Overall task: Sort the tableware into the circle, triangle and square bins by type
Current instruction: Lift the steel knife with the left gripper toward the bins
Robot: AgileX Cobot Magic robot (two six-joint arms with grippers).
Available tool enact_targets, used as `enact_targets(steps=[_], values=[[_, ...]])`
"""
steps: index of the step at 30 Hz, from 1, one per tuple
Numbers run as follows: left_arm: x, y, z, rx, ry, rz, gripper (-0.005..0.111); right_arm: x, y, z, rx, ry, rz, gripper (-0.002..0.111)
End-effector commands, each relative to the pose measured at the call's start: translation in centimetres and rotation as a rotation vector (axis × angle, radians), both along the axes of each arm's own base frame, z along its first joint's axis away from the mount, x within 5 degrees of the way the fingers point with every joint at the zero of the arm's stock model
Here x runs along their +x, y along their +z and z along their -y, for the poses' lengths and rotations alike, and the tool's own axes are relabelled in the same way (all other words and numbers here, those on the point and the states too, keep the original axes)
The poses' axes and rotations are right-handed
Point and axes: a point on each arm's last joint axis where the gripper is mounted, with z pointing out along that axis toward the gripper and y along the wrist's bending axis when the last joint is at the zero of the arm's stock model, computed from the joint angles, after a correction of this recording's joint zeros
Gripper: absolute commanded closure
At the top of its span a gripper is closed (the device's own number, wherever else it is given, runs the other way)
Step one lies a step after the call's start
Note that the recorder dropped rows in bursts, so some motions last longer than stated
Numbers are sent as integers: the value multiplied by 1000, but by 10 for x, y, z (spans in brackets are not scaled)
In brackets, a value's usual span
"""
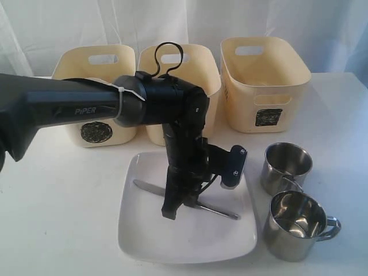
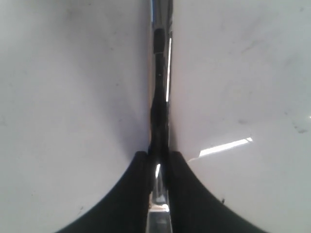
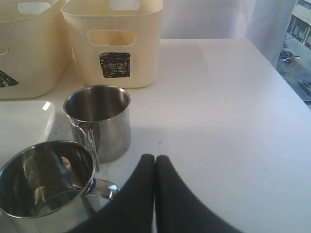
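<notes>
Knife on plate, left end effector clamped on it, right end effector together

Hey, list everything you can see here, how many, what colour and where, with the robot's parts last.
bins: three, cream, in a row at the table's back
plate: one, white, square, front centre
knife: one, steel, lying on the plate
mugs: two, steel, right of the plate
table: one, white, under everything
curtain: one, white, behind the bins
left gripper: one, black, above the plate, jaws shut on the knife
right gripper: one, black, beside the mugs, jaws shut, empty
</notes>
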Motion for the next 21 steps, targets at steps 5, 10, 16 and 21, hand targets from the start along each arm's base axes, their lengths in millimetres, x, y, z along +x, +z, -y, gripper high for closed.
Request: enact_targets(steps=[5,10,16,21], values=[[5,18,1,-8,4,22,106,0,0,0,-3,2,14,108],[7,25,4,-24,6,36,106,0,0,0,-3,2,14,108],[9,36,7,-39,5,48,106,0,0,0,-3,2,14,108],[13,51,9,-45,-2,78,106,0,0,0,-3,2,14,108]])
